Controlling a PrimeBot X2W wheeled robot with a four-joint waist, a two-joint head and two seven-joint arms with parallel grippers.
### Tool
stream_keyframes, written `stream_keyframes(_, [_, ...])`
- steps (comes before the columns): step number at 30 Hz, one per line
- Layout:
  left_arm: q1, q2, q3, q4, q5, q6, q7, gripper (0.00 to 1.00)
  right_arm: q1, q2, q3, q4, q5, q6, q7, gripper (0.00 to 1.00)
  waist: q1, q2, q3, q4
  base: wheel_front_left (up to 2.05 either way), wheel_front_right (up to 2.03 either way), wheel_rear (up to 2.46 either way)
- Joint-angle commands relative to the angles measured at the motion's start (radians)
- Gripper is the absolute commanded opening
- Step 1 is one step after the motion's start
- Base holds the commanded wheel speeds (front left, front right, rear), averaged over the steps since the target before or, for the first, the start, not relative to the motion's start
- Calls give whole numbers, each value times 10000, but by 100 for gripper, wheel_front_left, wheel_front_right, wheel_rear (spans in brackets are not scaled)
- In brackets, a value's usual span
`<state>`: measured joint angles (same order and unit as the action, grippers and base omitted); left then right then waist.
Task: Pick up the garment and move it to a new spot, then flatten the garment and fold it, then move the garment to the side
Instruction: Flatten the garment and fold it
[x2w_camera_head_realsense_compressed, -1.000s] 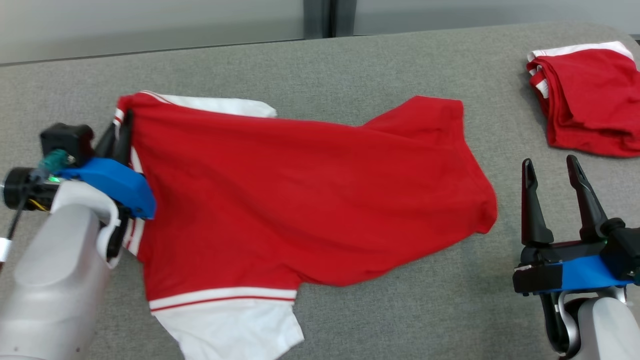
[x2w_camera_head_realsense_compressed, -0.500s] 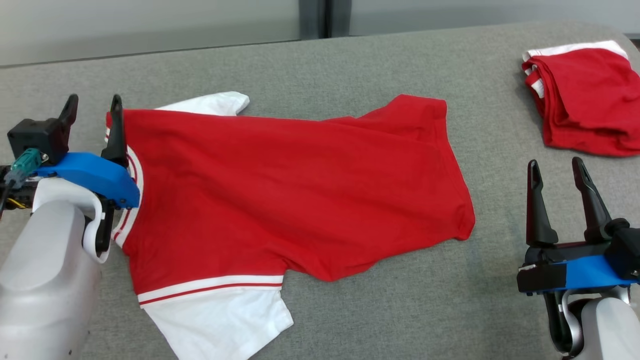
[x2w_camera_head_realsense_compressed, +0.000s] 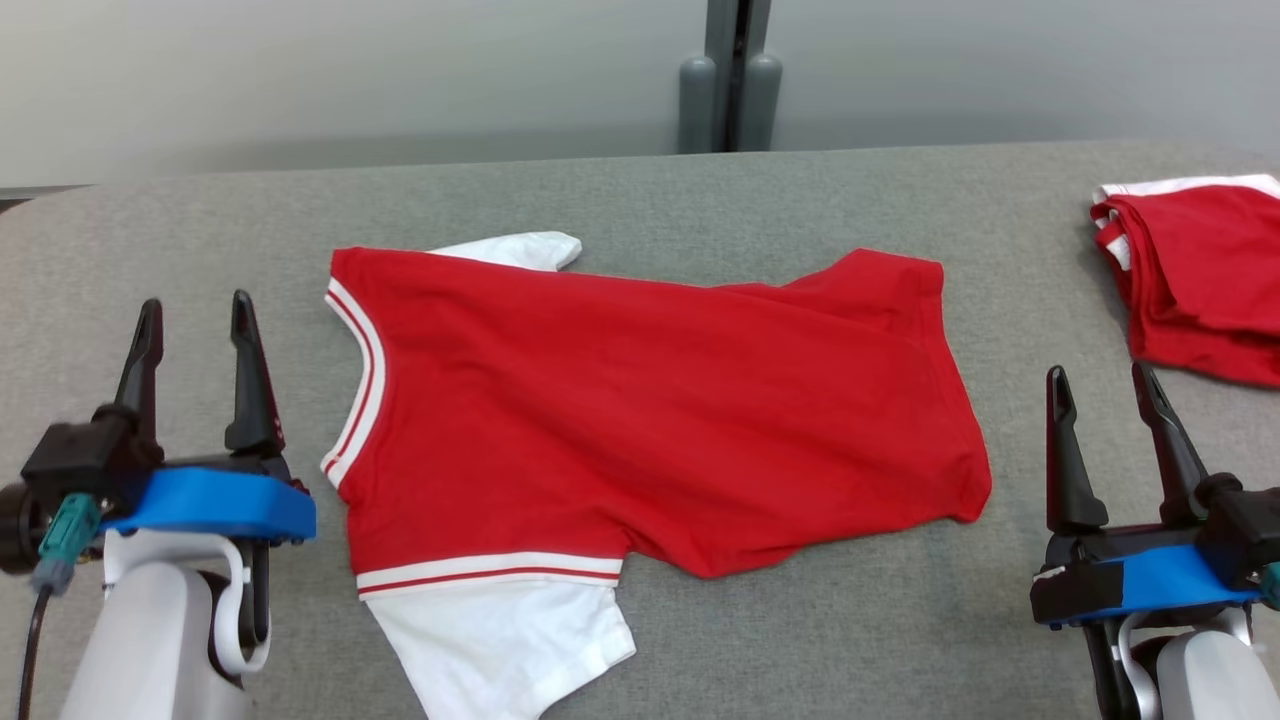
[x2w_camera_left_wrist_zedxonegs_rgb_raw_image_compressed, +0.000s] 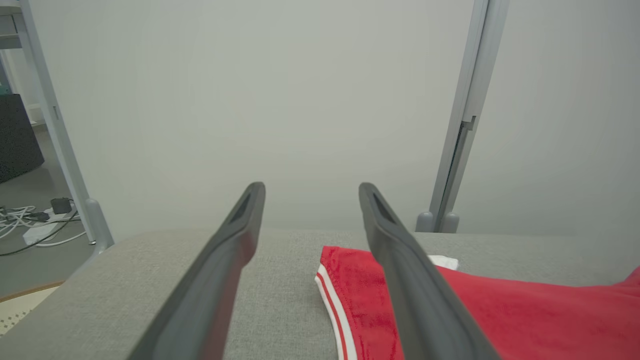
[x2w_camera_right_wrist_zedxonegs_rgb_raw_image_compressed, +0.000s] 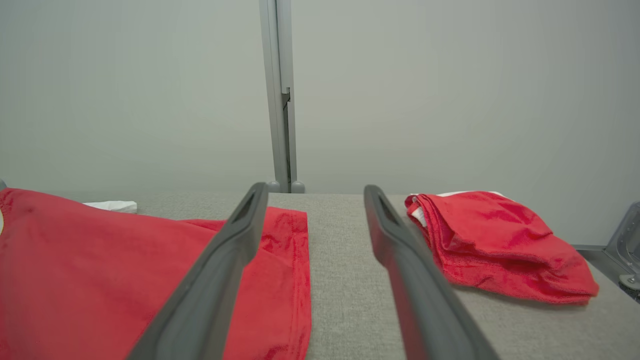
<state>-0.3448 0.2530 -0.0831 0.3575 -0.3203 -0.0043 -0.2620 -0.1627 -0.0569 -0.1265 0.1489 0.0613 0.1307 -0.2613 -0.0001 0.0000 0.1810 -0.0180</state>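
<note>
The garment (x2w_camera_head_realsense_compressed: 640, 420), a red T-shirt with white sleeves and a white-striped collar, lies spread on the grey table (x2w_camera_head_realsense_compressed: 200, 250), collar toward the left. Its hem end (x2w_camera_right_wrist_zedxonegs_rgb_raw_image_compressed: 280, 260) is a little rumpled. My left gripper (x2w_camera_head_realsense_compressed: 195, 320) stands open just left of the collar (x2w_camera_left_wrist_zedxonegs_rgb_raw_image_compressed: 335, 300), clear of the cloth, nothing between its fingers. To the right of the hem, my right gripper (x2w_camera_head_realsense_compressed: 1100, 385) is open and empty too. In the right wrist view the right gripper (x2w_camera_right_wrist_zedxonegs_rgb_raw_image_compressed: 311, 192) points past the shirt's hem corner.
A second red garment (x2w_camera_head_realsense_compressed: 1200, 280) lies folded at the table's far right (x2w_camera_right_wrist_zedxonegs_rgb_raw_image_compressed: 495, 245). A pale wall with a grey post (x2w_camera_head_realsense_compressed: 735, 80) runs behind the table. Cables (x2w_camera_left_wrist_zedxonegs_rgb_raw_image_compressed: 30, 225) lie on the floor past the table's left end.
My left gripper has opened, let go of the collar and drawn back to the left. The shirt has settled flat. The head camera has tilted, so the whole picture has shifted.
</note>
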Motion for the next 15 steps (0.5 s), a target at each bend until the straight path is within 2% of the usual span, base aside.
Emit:
stream_keyframes(1, [312,-124,258,-317,129,33,-36,100,131,-19,6,65,46,1,-55,100,1,0,-74,77,0,0,0])
stream_keyframes(9, [1802,-953,935,-1602,814,-165,-32,100,360,-64,-2,230,52,1,-55,100,1,0,-417,453,0,0,0])
stream_keyframes(15, [2425,-1312,1104,-1952,1226,-352,-32,100,479,-111,43,473,110,1,-55,100,1,0,-551,590,0,0,0])
